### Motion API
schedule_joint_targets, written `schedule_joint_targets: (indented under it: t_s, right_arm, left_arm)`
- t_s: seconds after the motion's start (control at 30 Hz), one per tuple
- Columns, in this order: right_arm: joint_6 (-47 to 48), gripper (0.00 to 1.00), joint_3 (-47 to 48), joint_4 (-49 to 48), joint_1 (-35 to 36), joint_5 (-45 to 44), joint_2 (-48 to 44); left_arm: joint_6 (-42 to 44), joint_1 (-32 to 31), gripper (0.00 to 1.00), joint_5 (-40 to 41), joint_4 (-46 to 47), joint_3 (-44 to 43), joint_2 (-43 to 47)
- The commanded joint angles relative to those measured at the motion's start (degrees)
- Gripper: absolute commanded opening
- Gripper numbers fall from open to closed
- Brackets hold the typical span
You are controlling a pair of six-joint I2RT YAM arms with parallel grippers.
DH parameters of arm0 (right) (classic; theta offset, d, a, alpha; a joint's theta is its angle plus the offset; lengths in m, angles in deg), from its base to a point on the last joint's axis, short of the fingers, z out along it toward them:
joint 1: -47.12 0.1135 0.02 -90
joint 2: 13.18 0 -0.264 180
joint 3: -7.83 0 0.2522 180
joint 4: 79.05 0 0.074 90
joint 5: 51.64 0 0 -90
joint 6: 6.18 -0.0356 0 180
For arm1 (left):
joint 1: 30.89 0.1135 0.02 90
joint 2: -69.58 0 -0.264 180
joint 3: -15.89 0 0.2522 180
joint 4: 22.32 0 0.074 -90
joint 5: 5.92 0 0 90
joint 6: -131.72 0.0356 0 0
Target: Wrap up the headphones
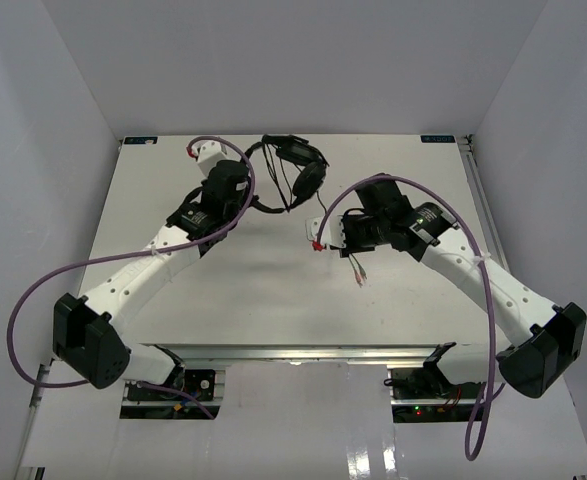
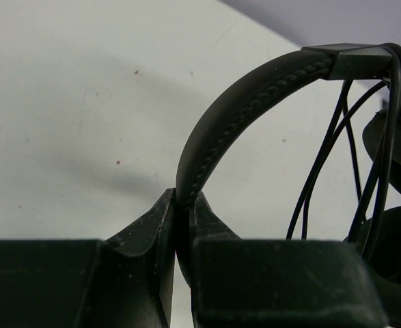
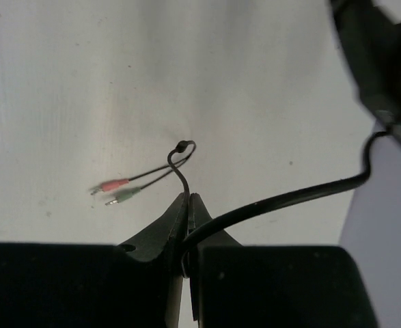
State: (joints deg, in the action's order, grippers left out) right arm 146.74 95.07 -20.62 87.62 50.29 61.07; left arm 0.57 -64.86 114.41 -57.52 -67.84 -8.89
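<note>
Two grips are sharing the work: left gripper is pinching the headband, anchoring the headphones; right gripper is clamping the cord, probably readying a wrap.

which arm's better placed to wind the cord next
Right, probably: the right gripper is shut on the cord near its plugs, while the left gripper is shut on the headband, steadying the headphones.

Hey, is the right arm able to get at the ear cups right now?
Probably not yet. The way looks free, but the right arm has its jaws shut on the cord, so it would need to let go before taking the ear cups.
</note>
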Motion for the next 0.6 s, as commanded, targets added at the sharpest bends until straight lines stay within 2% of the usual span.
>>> schedule_joint_targets:
  t_s: [0.0,0.37,0.57]
  right_arm:
    - [4.4,0.08,3.8,4.3,3.5,-9.8,0.0]
    - [4.6,0.08,-4.4,5.7,3.8,-8.1,-2.1]
    - [6.2,0.08,-4.0,6.9,4.6,-8.1,-2.0]
  left_arm:
    - [-0.3,0.1,0.0,-2.8,5.1,2.7,0.6]
    - [-3.7,1.1,0.0,-7.1,8.2,8.2,9.3]
    - [-6.8,2.7,0.0,-9.0,8.1,6.8,8.2]
